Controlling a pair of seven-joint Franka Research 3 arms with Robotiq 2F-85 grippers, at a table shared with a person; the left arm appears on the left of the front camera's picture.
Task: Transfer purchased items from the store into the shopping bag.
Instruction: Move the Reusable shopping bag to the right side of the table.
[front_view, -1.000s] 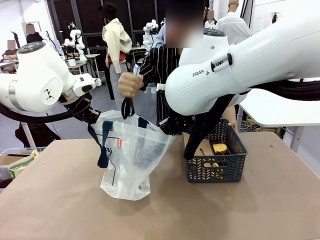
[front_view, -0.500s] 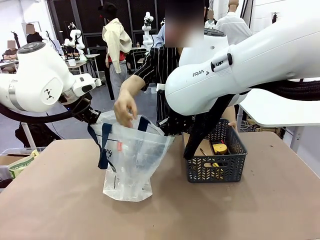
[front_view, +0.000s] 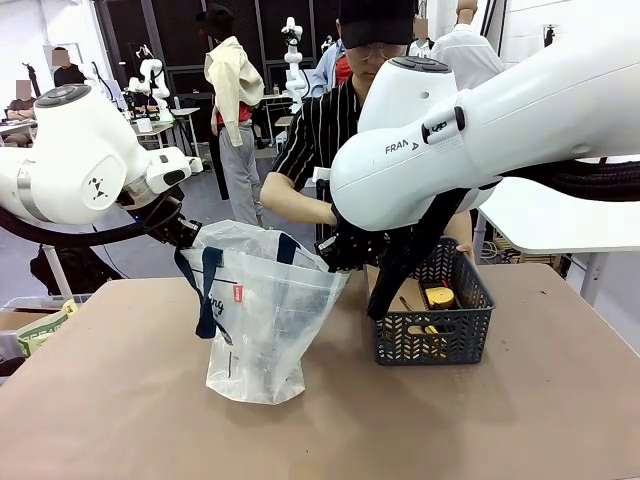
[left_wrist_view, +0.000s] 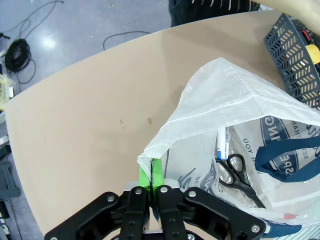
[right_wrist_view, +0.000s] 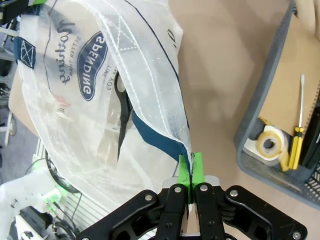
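I see the tan table (front_view: 520, 420) carrying the shopping bag (front_view: 265, 320), which stands upright left of centre with its mouth held wide. Just right of it sits the dark mesh basket (front_view: 432, 340), with a flat brown packet (right_wrist_view: 287, 85) inside. My left gripper (left_wrist_view: 150, 172) is clamped on the bag's left rim. My right gripper (right_wrist_view: 189, 169) pinches the opposite rim by the navy trim. Black scissors (left_wrist_view: 235, 172) lie inside the bag beside a pen-like stick (left_wrist_view: 220, 145). In the basket I make out a tape roll (right_wrist_view: 270, 145) and a yellow-handled screwdriver (right_wrist_view: 298, 137).
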